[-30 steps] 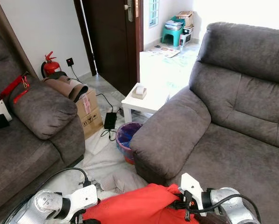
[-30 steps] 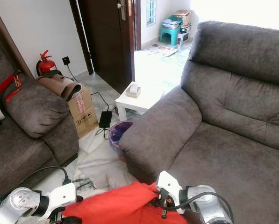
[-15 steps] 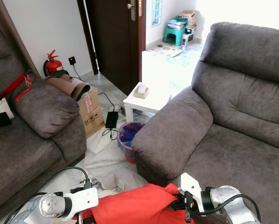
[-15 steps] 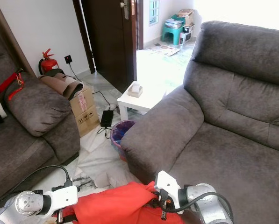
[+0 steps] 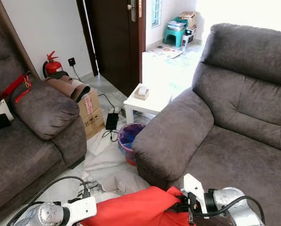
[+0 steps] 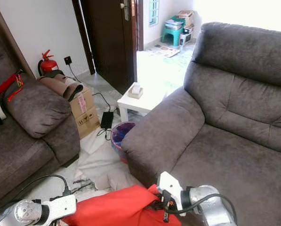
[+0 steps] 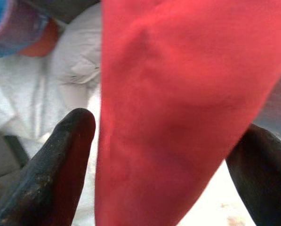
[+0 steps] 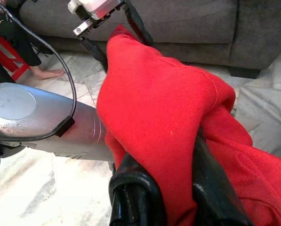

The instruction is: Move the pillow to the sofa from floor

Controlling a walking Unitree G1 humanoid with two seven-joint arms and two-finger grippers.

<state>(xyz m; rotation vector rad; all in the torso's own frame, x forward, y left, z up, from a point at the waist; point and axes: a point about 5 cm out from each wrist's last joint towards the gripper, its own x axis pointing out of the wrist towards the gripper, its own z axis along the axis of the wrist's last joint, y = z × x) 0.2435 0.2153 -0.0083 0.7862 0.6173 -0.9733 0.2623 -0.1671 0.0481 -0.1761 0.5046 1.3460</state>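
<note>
The red pillow [image 5: 135,208] hangs low in front of me, above the floor, between my two arms. In the left wrist view, my left gripper [image 7: 168,127] has one black finger [image 7: 60,160] on each side of the red fabric, open around the pillow [image 7: 178,94]. My right gripper [image 8: 175,183] pinches the pillow's other end [image 8: 159,113], next to the front corner of the grey sofa [image 5: 234,155]. That sofa's seat and armrest [image 5: 173,132] lie just ahead on the right.
A second grey sofa [image 5: 22,155] stands on the left. Between them are a white cloth [image 5: 119,181], a bin [image 5: 130,137], a cardboard box [image 5: 91,113], a white side table [image 5: 147,101] and floor cables. A fire extinguisher [image 5: 52,67] is by the wall. What looks like a person's foot [image 8: 44,73] rests on the floor.
The view has wobbled slightly. My left arm sits a little lower in the picture. My right gripper holds the red pillow as before; my left is open.
</note>
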